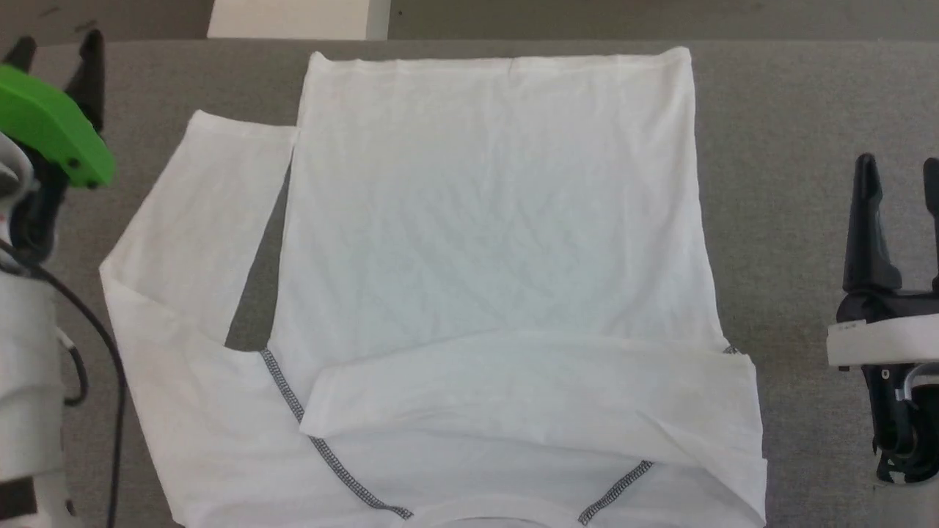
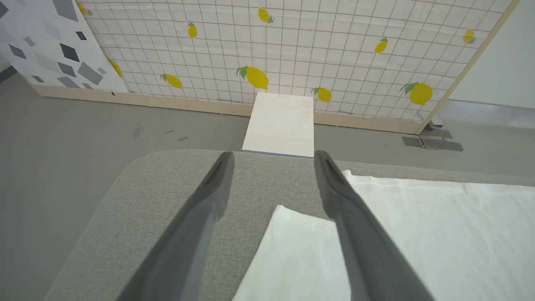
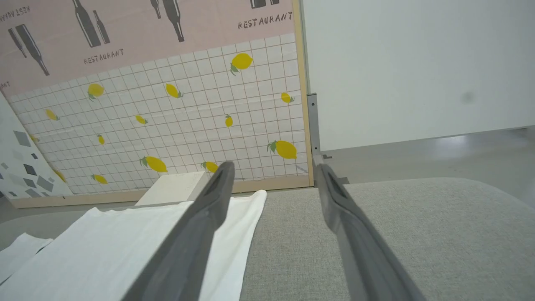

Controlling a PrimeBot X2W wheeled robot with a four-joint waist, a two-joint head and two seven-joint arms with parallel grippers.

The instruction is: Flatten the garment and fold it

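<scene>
The white garment [image 1: 491,242] lies spread flat on the grey table [image 1: 807,95], hem at the far side, collar and dark zigzag seams [image 1: 290,400] at the near edge. Its right sleeve is folded across the chest; its left sleeve [image 1: 198,220] stretches out to the left. My left gripper [image 1: 59,51] hovers open above the table's far left, beside the left sleeve's end [image 2: 292,251]. My right gripper [image 1: 899,172] stands open to the right of the garment [image 3: 125,251], over bare table, with nothing between its fingers.
A rigid white box [image 2: 282,125] stands on the floor beyond the table's far edge, against a lemon-patterned panel [image 2: 292,50]. A black cable [image 1: 95,323] hangs along my left arm. Bare table surface [image 3: 418,234] lies right of the garment.
</scene>
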